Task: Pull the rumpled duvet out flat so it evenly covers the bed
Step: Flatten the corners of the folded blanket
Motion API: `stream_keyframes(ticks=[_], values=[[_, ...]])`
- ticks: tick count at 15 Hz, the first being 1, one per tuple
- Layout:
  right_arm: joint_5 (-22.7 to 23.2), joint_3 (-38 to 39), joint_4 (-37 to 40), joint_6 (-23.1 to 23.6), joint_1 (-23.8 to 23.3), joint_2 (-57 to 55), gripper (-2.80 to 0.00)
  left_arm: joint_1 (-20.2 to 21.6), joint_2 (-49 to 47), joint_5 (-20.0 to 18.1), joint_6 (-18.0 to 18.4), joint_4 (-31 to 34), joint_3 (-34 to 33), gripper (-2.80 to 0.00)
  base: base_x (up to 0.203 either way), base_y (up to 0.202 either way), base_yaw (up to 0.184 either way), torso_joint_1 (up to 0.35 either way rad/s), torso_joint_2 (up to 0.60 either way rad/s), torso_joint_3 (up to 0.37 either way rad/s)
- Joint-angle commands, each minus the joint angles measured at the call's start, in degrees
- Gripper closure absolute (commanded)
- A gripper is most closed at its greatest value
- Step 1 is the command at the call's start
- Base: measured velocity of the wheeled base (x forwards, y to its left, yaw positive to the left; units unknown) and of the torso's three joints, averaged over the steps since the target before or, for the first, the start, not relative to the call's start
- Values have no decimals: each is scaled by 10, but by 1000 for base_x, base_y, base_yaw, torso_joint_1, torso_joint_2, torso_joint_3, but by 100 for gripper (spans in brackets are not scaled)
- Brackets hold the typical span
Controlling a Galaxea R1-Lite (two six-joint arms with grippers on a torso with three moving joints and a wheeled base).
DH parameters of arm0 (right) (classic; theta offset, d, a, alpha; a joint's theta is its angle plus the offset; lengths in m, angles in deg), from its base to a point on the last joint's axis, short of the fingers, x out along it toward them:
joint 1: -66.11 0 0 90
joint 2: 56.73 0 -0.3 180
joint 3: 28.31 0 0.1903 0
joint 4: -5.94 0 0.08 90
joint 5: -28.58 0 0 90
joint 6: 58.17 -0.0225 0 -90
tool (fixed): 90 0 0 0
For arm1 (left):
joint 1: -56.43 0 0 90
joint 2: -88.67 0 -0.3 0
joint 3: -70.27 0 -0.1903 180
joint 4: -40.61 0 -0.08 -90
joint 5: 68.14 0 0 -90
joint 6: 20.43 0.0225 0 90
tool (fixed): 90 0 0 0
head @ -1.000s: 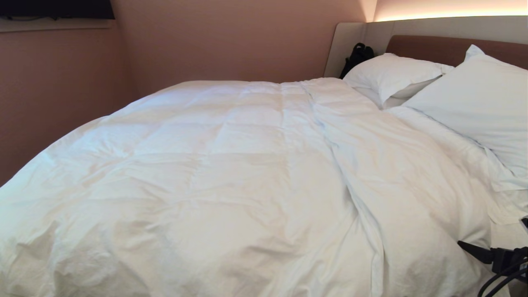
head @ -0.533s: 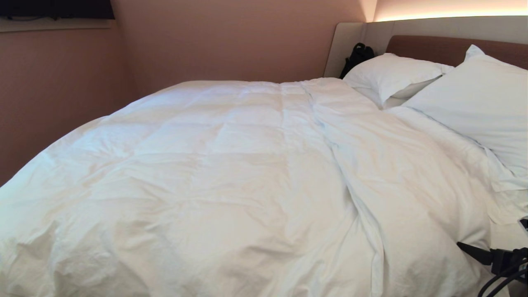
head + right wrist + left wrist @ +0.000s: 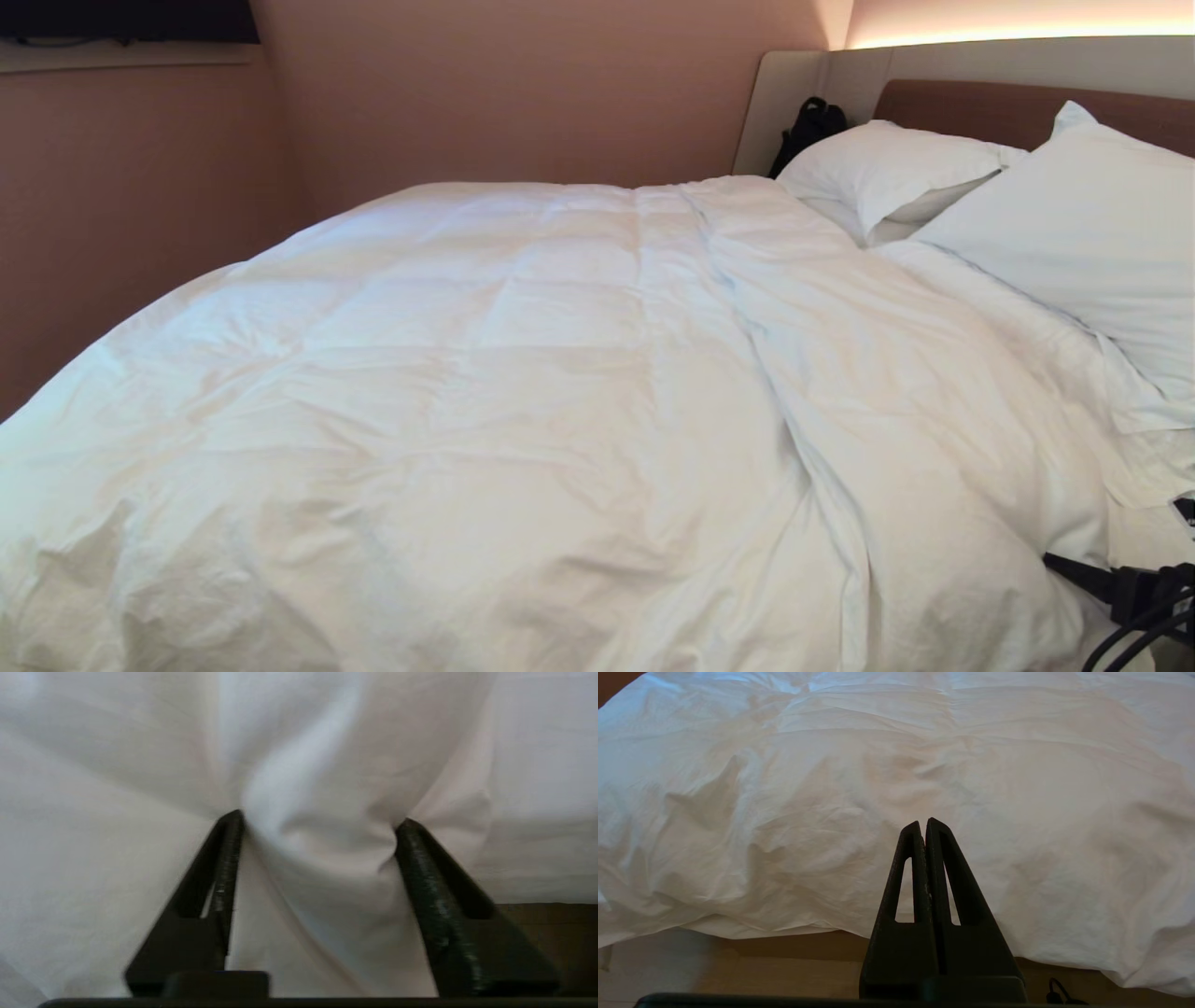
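Observation:
The white duvet (image 3: 523, 392) lies puffy and creased over most of the bed (image 3: 990, 107), with a long ridge running from its pillow end toward the near right. My right gripper (image 3: 1111, 583) is at the near right edge of the duvet. In the right wrist view this gripper (image 3: 320, 819) presses into the duvet (image 3: 327, 765), its jaws closing on a thick fold that bulges between both fingertips. My left gripper (image 3: 923, 823) is shut and empty, parked just off the near edge of the duvet (image 3: 831, 765), which overhangs there.
Two white pillows (image 3: 896, 163) (image 3: 1092, 233) lean at the brown headboard. A black bag (image 3: 810, 126) sits in the far corner by the headboard surround. A pink wall (image 3: 121, 205) runs close along the bed's left side. Wooden floor (image 3: 738, 966) shows under the near edge.
The right gripper's jaws have come closer together and its finger has sunk slightly into the duvet edge, gathering a fold. The left arm and the view have not moved.

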Motion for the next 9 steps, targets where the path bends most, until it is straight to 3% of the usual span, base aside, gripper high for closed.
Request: stream_keyframes(ticks=[1, 9], values=[[2, 0, -4, 1, 2, 0, 0, 0, 0, 0, 1, 0, 0, 0, 0, 0, 0, 0, 0, 0], [2, 3, -9, 1, 3, 0, 0, 0, 0, 0, 0, 0, 0, 0, 0, 0, 0, 0, 0, 0]])
